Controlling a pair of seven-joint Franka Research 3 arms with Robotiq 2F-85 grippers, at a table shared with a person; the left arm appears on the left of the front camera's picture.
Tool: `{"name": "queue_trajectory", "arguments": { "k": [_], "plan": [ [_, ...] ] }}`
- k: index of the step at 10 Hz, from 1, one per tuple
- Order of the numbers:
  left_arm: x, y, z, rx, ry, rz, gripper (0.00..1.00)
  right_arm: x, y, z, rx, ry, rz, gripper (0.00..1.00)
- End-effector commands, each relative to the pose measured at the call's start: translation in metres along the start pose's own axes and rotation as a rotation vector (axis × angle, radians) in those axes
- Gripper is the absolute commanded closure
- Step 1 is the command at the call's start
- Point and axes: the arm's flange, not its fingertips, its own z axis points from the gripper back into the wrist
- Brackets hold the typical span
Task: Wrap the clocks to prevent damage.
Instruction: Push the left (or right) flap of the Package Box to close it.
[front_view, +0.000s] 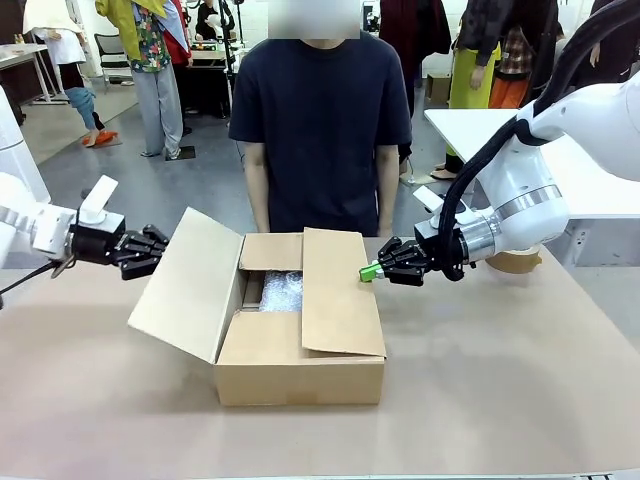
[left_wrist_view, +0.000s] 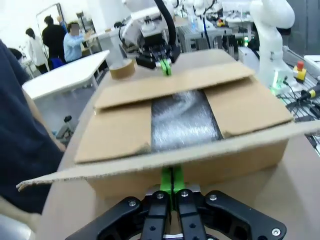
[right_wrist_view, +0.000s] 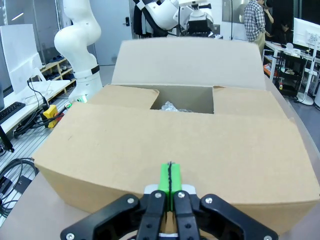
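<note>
The bubble-wrapped clocks (front_view: 282, 291) are seen low inside the cardboard carton (front_view: 300, 375), between the left gripper (left_wrist_view: 172, 173) and right gripper (front_view: 368, 271). Both jaws are shut and empty. The right gripper is judged nearer.

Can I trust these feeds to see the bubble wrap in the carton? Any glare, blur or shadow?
Front view: evenly lit and sharp, but the bubble-wrap bundle lies in shade between the flaps of the carton. Left wrist view: softer overall, with white glare streaking the bundle and the near flap edge blurred. Right wrist view: the carton is sharp, and the bundle is a dim sliver in the opening.
</note>
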Motion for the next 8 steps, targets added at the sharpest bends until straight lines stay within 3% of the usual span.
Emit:
{"name": "queue_trajectory", "arguments": {
  "k": [1,8],
  "plan": [
    [0.014,0.010,-0.023,-0.006,-0.043,-0.027,0.99,-0.005,0.000,-0.003,-0.006,0.009,-0.007,0.99],
    [-0.008,0.023,-0.090,-0.079,0.036,-0.007,0.99,-0.005,0.000,-0.003,-0.006,0.009,-0.007,0.99]
  ]
}}
